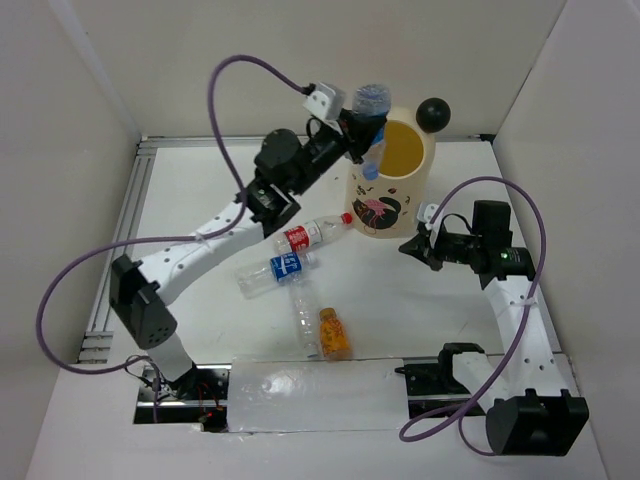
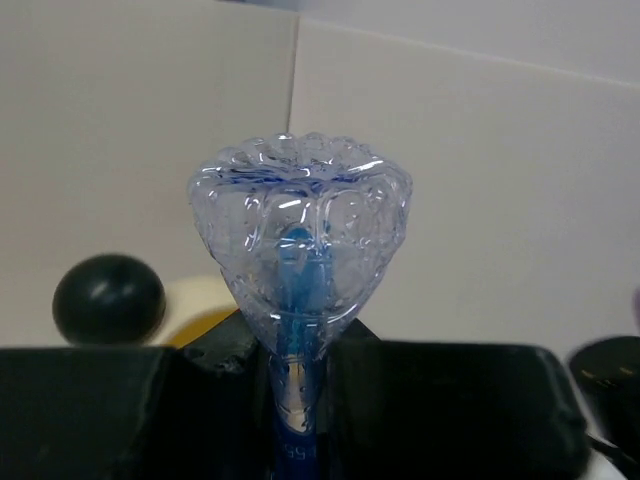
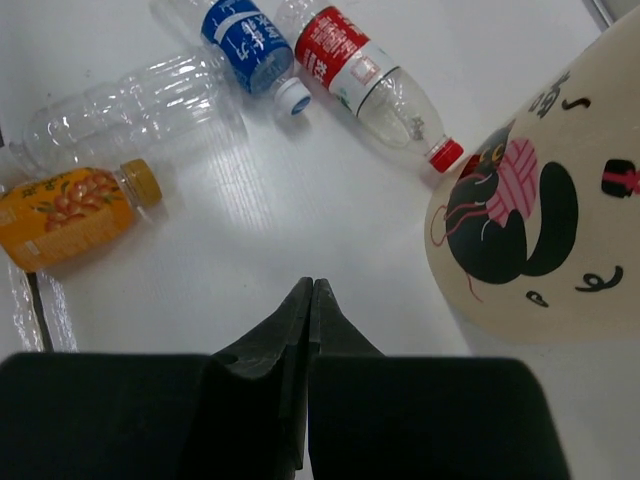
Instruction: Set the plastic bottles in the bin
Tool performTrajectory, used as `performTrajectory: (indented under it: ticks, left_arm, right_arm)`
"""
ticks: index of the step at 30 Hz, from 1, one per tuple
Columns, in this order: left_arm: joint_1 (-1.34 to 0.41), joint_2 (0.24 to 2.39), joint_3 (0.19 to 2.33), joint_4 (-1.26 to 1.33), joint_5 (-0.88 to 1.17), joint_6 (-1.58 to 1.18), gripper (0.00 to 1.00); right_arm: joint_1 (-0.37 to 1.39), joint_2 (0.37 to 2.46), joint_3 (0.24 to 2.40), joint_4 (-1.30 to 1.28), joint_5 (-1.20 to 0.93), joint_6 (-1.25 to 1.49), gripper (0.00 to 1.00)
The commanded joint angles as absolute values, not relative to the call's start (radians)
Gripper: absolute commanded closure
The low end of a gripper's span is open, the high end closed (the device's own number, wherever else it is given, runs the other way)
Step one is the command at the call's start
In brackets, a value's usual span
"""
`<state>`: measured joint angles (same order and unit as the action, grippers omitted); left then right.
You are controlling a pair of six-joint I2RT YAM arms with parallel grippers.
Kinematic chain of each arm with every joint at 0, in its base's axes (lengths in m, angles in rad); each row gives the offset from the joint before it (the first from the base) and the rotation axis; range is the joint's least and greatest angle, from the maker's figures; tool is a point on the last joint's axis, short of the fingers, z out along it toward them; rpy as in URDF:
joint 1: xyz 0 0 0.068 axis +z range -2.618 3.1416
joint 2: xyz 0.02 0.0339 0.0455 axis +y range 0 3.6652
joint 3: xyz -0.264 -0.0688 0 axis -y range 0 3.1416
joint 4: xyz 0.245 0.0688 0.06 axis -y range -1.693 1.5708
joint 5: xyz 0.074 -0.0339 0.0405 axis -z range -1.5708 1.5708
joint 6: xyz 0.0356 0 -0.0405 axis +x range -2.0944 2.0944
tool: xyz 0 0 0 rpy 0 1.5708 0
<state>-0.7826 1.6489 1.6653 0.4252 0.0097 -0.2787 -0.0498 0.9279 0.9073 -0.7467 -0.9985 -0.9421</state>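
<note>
One raised bottle (image 1: 371, 100), clear with a blue label, hangs cap-down over the bin (image 1: 392, 205), and the inverted pose makes sense: the narrow end leads toward the yellow opening, so a release should send it down rather than leave it lying across the rim. Its blue cap (image 1: 370, 172) sits at the left side of the rim; from above I cannot tell whether it is already inside the lip or just outside it. The left gripper (image 1: 352, 128) pinches this bottle at the waist, and the left wrist view shows dark fingers (image 2: 440, 400) pressed against both sides below the dimpled base. A black ball ear (image 1: 433, 113) stands on the far rim, clear of the drop.

Four more lie flat on the table (image 1: 420, 320), left of and nearer than the bin. The red-labelled bottle (image 1: 308, 235) points its cap at the bin's foot, and the blue-labelled bottle (image 1: 280, 270) lies just beside it. The unlabelled bottle (image 1: 305, 318) and the stubby orange bottle (image 1: 335, 335) lie side by side nearest the arms.

The right gripper (image 3: 309, 290) moves well above the table beside the bin with its jaws pressed together on nothing, apparently keeping out of the left arm's way.
</note>
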Motion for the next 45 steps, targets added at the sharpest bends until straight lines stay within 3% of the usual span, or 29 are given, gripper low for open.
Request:
performTrajectory:
  ticks: [1,9,12,13,16,17,18,20,21,29,32,34,35,36,37,38,41,44,45]
  left_arm:
    - [-0.833,1.729,1.675,0.894,-0.142,-0.077,1.0]
    - [-0.902,2.058,1.986,0.977,-0.36,0.112,1.0]
    - [-0.902,2.126,2.023,0.966,-0.4,0.158,0.99]
    - [-0.902,2.138,2.011,0.979,-0.4,0.158,0.89]
    - [-0.902,2.174,1.997,0.97,-0.425,0.17,0.6]
    - [-0.893,2.183,1.988,0.969,-0.425,0.154,0.36]
    - [-0.893,2.183,1.988,0.956,-0.425,0.143,0.23]
    - [-0.893,2.172,1.979,0.933,-0.425,0.13,0.03]
    - [-0.893,2.158,1.979,0.924,-0.402,0.117,0.0]
    - [-0.945,2.004,1.952,0.884,-0.353,0.095,0.0]
    - [-0.976,1.844,1.817,0.832,-0.442,0.126,0.0]
    - [-0.988,1.682,1.709,0.769,-0.562,0.117,0.02]
    - [-0.988,1.624,1.59,0.665,-0.613,0.074,0.05]
    - [-0.988,1.565,1.525,0.6,-0.655,0.051,0.08]
    - [-0.968,1.446,1.459,0.538,-0.696,0.02,0.27]
    - [-0.959,1.384,1.331,0.464,-0.78,-0.079,0.38]
    - [-0.893,1.138,1.165,0.072,-0.831,-0.376,0.53]
    - [-0.838,0.968,0.991,-0.272,-0.79,-0.578,0.34]
    - [-0.838,0.868,0.917,-0.338,-0.79,-0.697,0.23]
  right_arm:
    - [-0.058,0.878,0.888,-0.778,-0.973,-0.976,1.0]
    - [-0.1,0.868,0.847,-0.81,-0.953,-1.011,1.0]
    - [-0.11,0.868,0.838,-0.799,-0.953,-1.011,0.9]
    - [-0.11,0.868,0.838,-0.799,-0.953,-1.011,0.86]
    - [-0.132,0.868,0.838,-0.79,-0.953,-1.011,0.41]
    - [-0.132,0.868,0.838,-0.79,-0.963,-1.011,0.28]
    - [-0.132,0.868,0.847,-0.79,-0.963,-1.011,0.06]
    - [-0.141,0.868,0.847,-0.79,-0.992,-1.011,0.0]
    - [-0.141,0.868,0.847,-0.781,-1.002,-1.02,0.0]
    - [-0.097,0.928,0.815,-0.904,-1.121,-1.366,0.01]
    - [-0.033,0.95,0.773,-0.81,-1.121,-1.407,0.22]
    - [0.017,0.962,0.761,-0.712,-1.112,-1.407,0.43]
    - [0.076,0.972,0.761,-0.678,-1.094,-1.407,0.46]
    - [0.11,0.973,0.75,-0.645,-1.057,-1.407,0.46]
    - [0.147,0.988,0.75,-0.58,-1.033,-1.407,0.46]
    - [0.226,1.009,0.75,-0.548,-0.973,-1.407,0.33]
    - [0.389,1.073,0.759,-0.412,-0.87,-1.407,0.22]
    - [0.486,1.162,0.798,-0.313,-0.744,-1.407,0.16]
    - [0.523,1.243,0.843,-0.299,-0.72,-1.407,0.15]
